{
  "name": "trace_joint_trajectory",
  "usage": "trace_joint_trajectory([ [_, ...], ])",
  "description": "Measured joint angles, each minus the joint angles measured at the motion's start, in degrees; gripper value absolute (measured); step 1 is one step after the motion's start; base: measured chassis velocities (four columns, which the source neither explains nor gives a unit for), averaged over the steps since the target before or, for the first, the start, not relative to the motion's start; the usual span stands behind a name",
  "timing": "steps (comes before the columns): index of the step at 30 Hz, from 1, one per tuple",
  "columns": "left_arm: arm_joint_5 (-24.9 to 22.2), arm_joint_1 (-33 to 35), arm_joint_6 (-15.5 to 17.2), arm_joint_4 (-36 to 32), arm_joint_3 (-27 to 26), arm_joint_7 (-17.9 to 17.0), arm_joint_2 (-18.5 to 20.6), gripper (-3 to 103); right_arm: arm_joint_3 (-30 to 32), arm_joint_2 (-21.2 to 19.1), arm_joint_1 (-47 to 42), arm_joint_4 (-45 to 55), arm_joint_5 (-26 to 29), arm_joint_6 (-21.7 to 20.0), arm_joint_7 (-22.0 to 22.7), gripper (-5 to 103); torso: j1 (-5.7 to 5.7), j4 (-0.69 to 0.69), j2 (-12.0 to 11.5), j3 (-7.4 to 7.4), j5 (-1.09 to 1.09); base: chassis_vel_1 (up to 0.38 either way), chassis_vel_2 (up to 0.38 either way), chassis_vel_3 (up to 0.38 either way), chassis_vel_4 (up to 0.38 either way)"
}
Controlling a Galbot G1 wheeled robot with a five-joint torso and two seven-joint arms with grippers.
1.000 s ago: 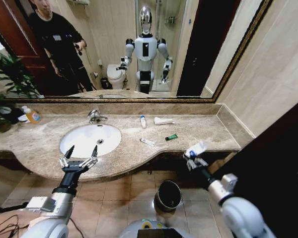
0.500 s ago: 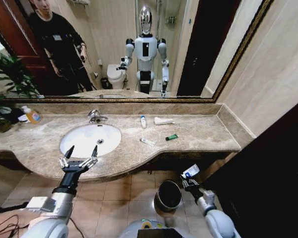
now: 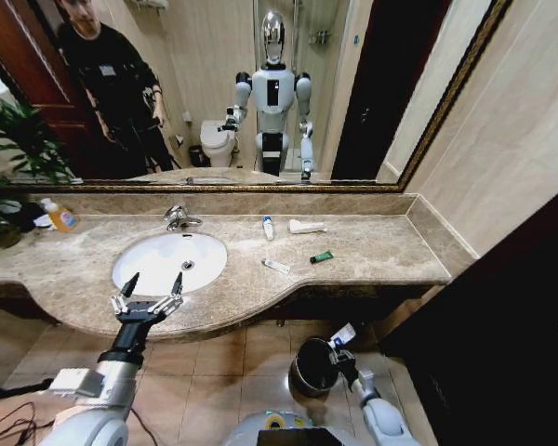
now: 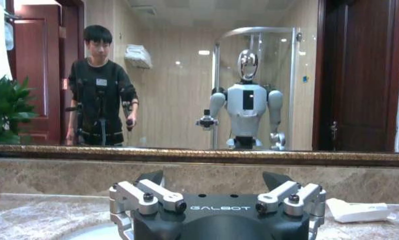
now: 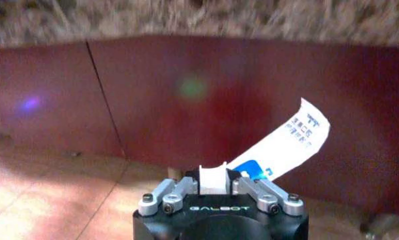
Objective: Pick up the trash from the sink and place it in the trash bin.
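Trash bin point(image 3: 313, 366) below the countertop point(image 3: 372, 249)

White-blue packet point(image 3: 343, 334) pinched in right hand point(image 3: 338, 351) at black bin's point(image 3: 309, 381) rim; 4 bits on counter.

Right tool point(image 3: 338, 354) hangs low with fingers pinched together; left tool point(image 3: 152, 290) hovers, fingers spread wide.

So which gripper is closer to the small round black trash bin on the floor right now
The right. The right gripper, shut on the white-and-blue packet, sits at the small round black trash bin's rim. The left gripper hovers open at the white oval sink's front edge, up above the countertop.
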Motion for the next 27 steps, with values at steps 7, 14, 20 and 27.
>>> trace_joint_trajectory([
  [7, 0.00, 0.00, -0.01, 0.00, 0.00, 0.00, 0.00, 100, -0.56, 2.68, 2.71, -8.61, -4.30, 3.15, 0.23, 22, 0.00, 0.00, 0.00, 0.00, 0.01, 0.000, 0.000, 0.000, 0.000],
  [14, 0.00, 0.00, 0.00, 0.00, 0.00, 0.00, 0.00, 100, -0.39, 4.57, 5.77, -15.21, -6.89, 6.78, 1.23, 22, 0.00, 0.00, 0.00, 0.00, 0.00, 0.000, 0.000, 0.000, 0.000],
  [20, 0.00, 0.00, 0.00, 0.00, 0.00, 0.00, 0.00, 100, 0.19, 5.42, 8.68, -18.26, -8.41, 7.84, 2.31, 22, 0.00, 0.00, 0.00, 0.00, 0.00, 0.000, 0.000, 0.000, 0.000],
  [27, 0.00, 0.00, 0.00, 0.00, 0.00, 0.00, 0.00, 100, 0.44, 5.55, 9.75, -18.78, -9.95, 6.83, 2.97, 22, 0.00, 0.00, 0.00, 0.00, 0.00, 0.000, 0.000, 0.000, 0.000],
])
